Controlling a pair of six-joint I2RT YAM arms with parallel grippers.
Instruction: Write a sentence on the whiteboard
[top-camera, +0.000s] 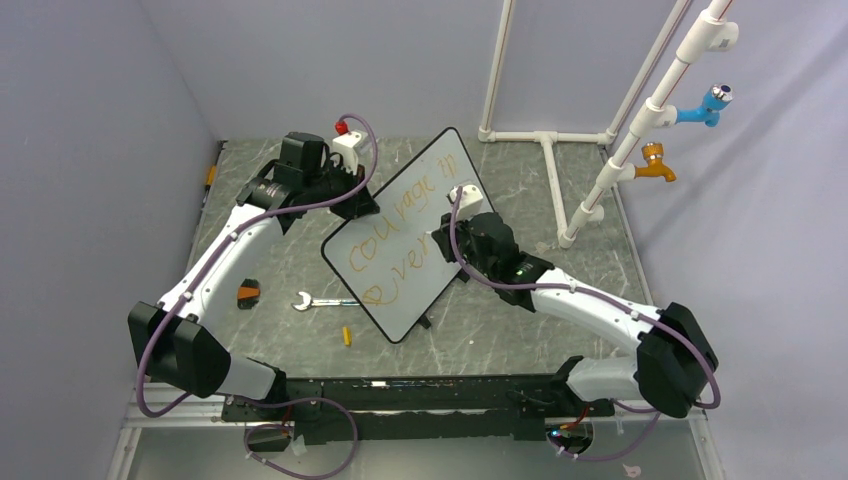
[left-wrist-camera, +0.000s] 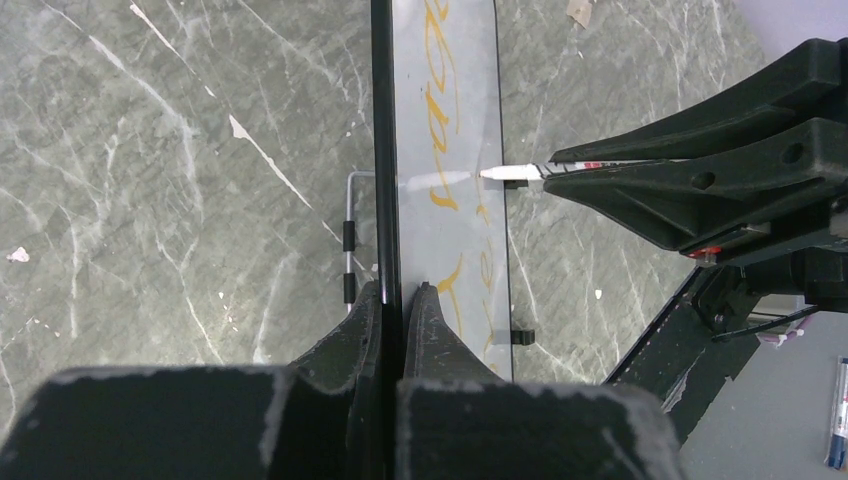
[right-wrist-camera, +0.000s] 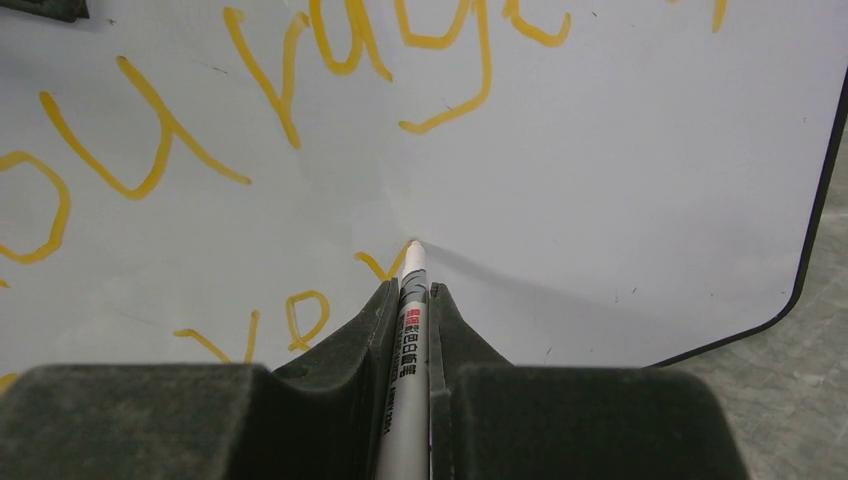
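The whiteboard (top-camera: 405, 300) stands tilted on the table, propped on its lower edge. My left gripper (top-camera: 366, 205) is shut on its upper left rim; in the left wrist view the gripper (left-wrist-camera: 393, 290) pinches the black rim with the whiteboard (left-wrist-camera: 455, 90) seen edge-on. The orange sentence (top-camera: 398, 218) runs in two rows. My right gripper (top-camera: 452, 243) is shut on a white marker (right-wrist-camera: 412, 330), whose tip touches the whiteboard (right-wrist-camera: 620, 150) in the lower row of the sentence (right-wrist-camera: 483, 60). The marker (left-wrist-camera: 520, 172) also shows meeting the board.
A silver wrench (top-camera: 318, 301), a small yellow piece (top-camera: 347, 335) and an orange-black object (top-camera: 248, 293) lie on the table left of the board. A white pipe frame (top-camera: 560, 190) with blue and orange taps stands at the back right.
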